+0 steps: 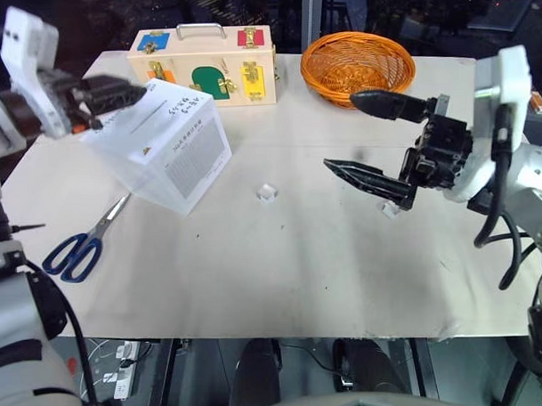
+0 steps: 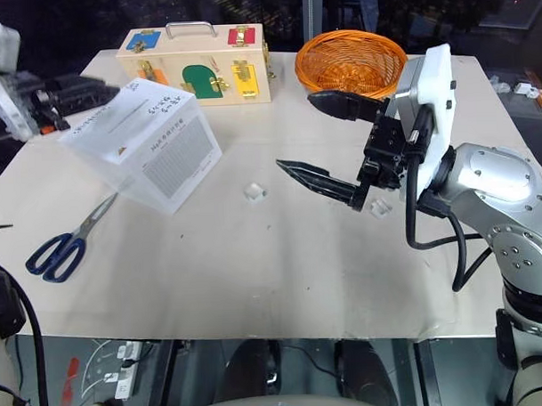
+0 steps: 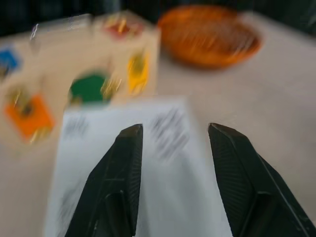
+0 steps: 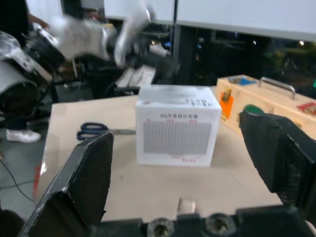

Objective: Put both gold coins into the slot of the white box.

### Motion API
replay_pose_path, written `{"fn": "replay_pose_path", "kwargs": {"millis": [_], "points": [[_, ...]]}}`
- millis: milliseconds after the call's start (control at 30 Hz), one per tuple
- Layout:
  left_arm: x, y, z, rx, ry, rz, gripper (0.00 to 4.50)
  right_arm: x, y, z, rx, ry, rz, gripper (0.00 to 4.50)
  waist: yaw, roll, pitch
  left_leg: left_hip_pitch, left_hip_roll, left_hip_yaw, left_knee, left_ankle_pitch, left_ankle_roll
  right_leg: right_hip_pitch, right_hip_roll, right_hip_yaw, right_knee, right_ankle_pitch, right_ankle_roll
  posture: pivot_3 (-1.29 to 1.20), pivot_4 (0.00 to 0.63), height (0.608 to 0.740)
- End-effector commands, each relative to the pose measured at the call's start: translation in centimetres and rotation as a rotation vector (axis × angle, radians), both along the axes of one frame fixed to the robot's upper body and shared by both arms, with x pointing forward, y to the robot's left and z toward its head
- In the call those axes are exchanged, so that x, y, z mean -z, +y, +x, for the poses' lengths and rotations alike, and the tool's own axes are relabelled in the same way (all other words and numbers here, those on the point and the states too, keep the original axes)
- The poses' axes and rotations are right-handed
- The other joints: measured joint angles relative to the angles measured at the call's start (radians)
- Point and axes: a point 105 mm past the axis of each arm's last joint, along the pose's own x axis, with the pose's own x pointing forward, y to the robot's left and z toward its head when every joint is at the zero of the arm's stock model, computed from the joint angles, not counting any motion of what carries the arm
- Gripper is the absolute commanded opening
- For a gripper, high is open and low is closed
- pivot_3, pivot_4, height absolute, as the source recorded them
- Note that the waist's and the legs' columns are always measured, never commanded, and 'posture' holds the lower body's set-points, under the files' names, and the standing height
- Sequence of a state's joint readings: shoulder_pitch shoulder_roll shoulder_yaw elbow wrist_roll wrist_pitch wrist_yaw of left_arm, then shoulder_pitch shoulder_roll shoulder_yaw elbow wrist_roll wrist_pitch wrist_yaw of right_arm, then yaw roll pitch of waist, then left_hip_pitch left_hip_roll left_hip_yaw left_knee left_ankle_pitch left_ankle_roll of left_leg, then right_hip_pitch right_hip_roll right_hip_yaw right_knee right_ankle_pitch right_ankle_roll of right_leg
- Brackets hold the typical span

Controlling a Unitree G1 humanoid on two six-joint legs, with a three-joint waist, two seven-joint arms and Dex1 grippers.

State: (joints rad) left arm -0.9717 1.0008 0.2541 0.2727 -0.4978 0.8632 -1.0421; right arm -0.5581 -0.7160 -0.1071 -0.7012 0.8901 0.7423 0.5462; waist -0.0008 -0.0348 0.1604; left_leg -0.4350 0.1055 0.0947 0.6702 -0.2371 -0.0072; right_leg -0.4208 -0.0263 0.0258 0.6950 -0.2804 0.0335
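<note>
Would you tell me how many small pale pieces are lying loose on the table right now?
2: one small pale piece lies on the table near the middle, right of the white box; another lies beneath the right gripper. More may be hidden.

A pale table (image 1: 283,283) takes up most of the scene, with dark floor (image 1: 491,373) and cables (image 1: 112,364) below its near edge. Dark windows (image 4: 232,54) stand behind, under white panels (image 4: 247,12).
</note>
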Motion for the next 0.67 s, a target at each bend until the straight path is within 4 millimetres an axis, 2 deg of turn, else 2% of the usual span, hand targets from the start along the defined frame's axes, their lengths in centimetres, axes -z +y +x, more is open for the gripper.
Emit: {"fn": "replay_pose_path", "kwargs": {"millis": [33, 100, 167, 300, 467, 600, 667], "points": [[-2.3, -5.4, -2.7, 0.172, -0.091, -0.037, 2.13, 0.5, -1.7, 0.9, 0.145, -0.036, -0.029, 4.50, 0.002, 0.000, 0.000, 0.000, 0.000, 0.000, 0.000, 0.000, 0.000, 0.001, 0.000, 0.000, 0.000, 0.000, 0.000, 0.00, 0.150, 0.726], [-1.0, -8.2, -3.6, 0.239, -0.082, -0.041, 2.13, 1.8, -2.8, 1.2, 0.200, 0.019, -0.021, 4.50, 0.000, 0.000, 0.000, 0.001, 0.000, -0.001, 0.001, 0.000, -0.001, 0.002, 0.000, 0.000, 0.000, 0.000, 0.000, 0.00, 0.150, 0.726], [1.2, -10.1, -4.6, 0.284, -0.063, -0.012, 2.13, 3.3, -4.0, 1.0, 0.253, 0.046, -0.070, 4.50, -0.002, 0.001, -0.001, 0.003, 0.000, -0.001, 0.001, 0.001, -0.001, 0.003, 0.000, 0.000, 0.001, 0.000, 0.000, 0.00, 0.150, 0.726], [6.7, -11.7, -6.5, 0.327, 0.045, -0.011, 2.13, 6.9, -6.8, -0.7, 0.344, 0.148, -0.161, 4.50, -0.015, 0.001, -0.001, 0.004, 0.000, -0.002, 0.000, 0.002, -0.004, 0.004, 0.001, 0.001, 0.000, 0.000, 0.000, 0.00, 0.150, 0.726], [12.6, -10.3, -8.5, 0.300, 0.176, 0.021, 2.13, 10.0, -10.7, -3.2, 0.451, 0.288, -0.205, 4.50, -0.015, 0.002, -0.002, 0.007, 0.000, -0.005, -0.001, 0.002, -0.004, 0.007, 0.002, 0.001, -0.001, -0.001, 0.001, 0.00, 0.150, 0.726], [16.0, -8.1, -9.4, 0.242, 0.254, 0.043, 2.13, 11.9, -13.2, -4.7, 0.544, 0.337, -0.262, 4.50, -0.010, 0.002, -0.002, 0.012, -0.001, -0.005, -0.001, 0.000, -0.001, 0.012, 0.001, 0.000, -0.001, -0.001, 0.001, 0.00, 0.150, 0.726], [17.4, -7.2, -9.5, 0.214, 0.272, 0.070, 2.13, 12.6, -13.8, -5.3, 0.567, 0.353, -0.271, 4.50, -0.010, 0.002, -0.002, 0.019, -0.001, -0.005, -0.001, 0.000, -0.001, 0.018, 0.001, 0.000, -0.001, -0.003, 0.004, 0.00, 0.150, 0.726]]}}
